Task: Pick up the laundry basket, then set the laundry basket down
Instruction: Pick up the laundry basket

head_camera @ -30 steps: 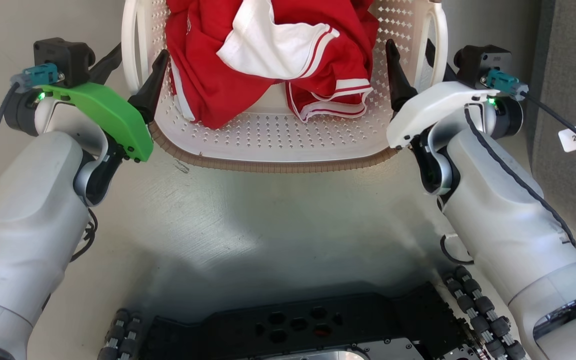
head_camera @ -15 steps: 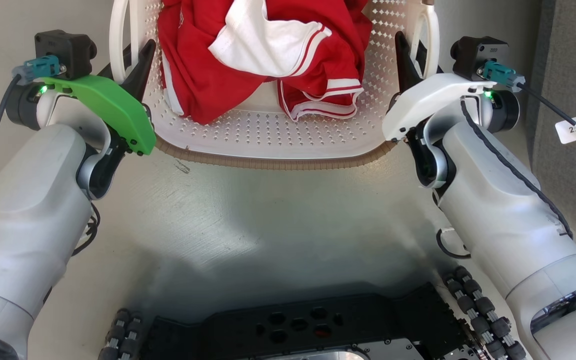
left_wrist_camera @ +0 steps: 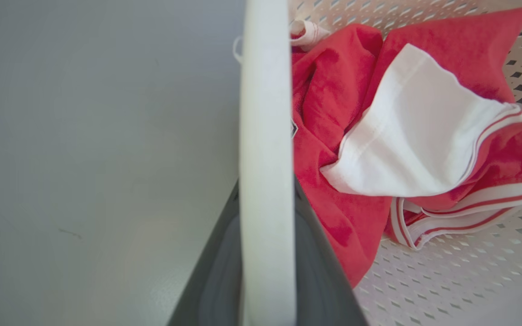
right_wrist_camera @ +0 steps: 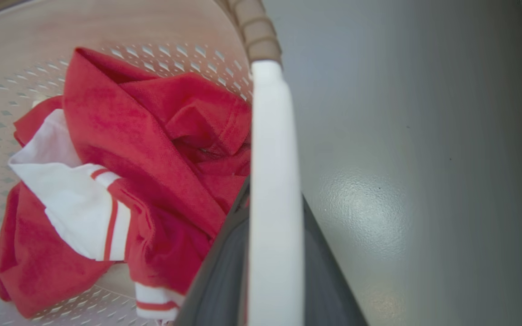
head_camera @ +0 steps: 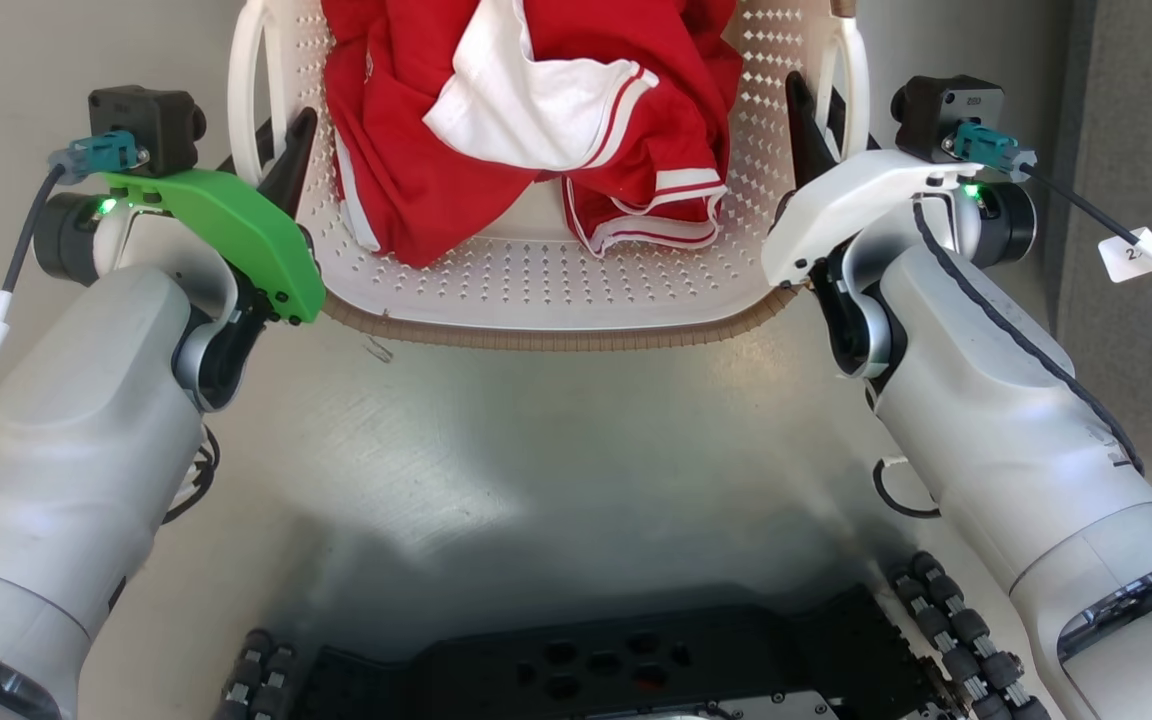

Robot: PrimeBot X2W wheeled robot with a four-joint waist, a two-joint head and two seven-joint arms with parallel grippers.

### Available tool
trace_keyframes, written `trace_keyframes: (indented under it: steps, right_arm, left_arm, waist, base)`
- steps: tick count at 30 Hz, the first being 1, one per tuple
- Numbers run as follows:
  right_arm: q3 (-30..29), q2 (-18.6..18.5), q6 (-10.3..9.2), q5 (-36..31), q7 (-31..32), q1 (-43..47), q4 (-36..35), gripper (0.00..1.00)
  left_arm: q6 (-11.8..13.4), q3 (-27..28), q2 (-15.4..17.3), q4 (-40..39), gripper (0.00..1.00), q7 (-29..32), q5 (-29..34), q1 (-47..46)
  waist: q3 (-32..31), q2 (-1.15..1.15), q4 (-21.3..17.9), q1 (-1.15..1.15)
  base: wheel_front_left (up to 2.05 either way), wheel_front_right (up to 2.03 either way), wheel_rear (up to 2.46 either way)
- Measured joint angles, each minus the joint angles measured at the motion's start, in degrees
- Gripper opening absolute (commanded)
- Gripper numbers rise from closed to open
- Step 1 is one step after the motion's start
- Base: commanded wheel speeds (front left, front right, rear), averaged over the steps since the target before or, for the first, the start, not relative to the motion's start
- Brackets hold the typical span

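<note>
Between the two arms is the laundry basket (head_camera: 536, 290), cream plastic full of tiny holes, with a bumpy brown rim (head_camera: 556, 340). Soft red-and-white cloth (head_camera: 536, 100) lies inside. The left gripper (head_camera: 281, 130) and right gripper (head_camera: 814, 100) each pinch a smooth white handle (left_wrist_camera: 265, 136). The floor (head_camera: 536, 450) is shiny grey.

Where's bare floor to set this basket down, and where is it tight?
Bare floor lies between the laundry basket's near rim and the robot's base; more floor left of the left gripper. Crowded on the right: the right gripper sits close to a grey panel.
</note>
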Motion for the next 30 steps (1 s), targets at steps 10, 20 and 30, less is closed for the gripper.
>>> trace_keyframes:
  steps: [10, 20, 30]
  right_arm:
    - [1.9, 0.0, 0.0, 0.0, 0.0, 0.1, 2.6, 0.0]
    - [4.6, 0.3, 1.58, 1.5, 0.0, 3.0, 4.9, 0.0]
    - [8.0, 0.4, 4.76, 5.8, 0.1, 6.1, 7.7, 0.0]
  left_arm:
    - [0.0, -1.5, -1.3, 2.1, 0.0, 0.0, -2.9, 1.4]
    - [0.0, -2.5, -2.7, 5.1, 0.0, 0.4, -6.1, 6.6]
    - [0.0, -4.1, -3.5, 6.9, 0.0, 2.7, -8.8, 10.7]
  waist:
    - [-5.1, 0.0, 0.4, 0.0]
    - [-10.9, 0.0, 0.3, 0.0]
    - [-18.7, 0.0, 0.0, -0.01]
  base:
    - [0.0, 0.0, 0.0]
    - [0.0, 0.0, 0.0]
    - [0.0, 0.0, 0.0]
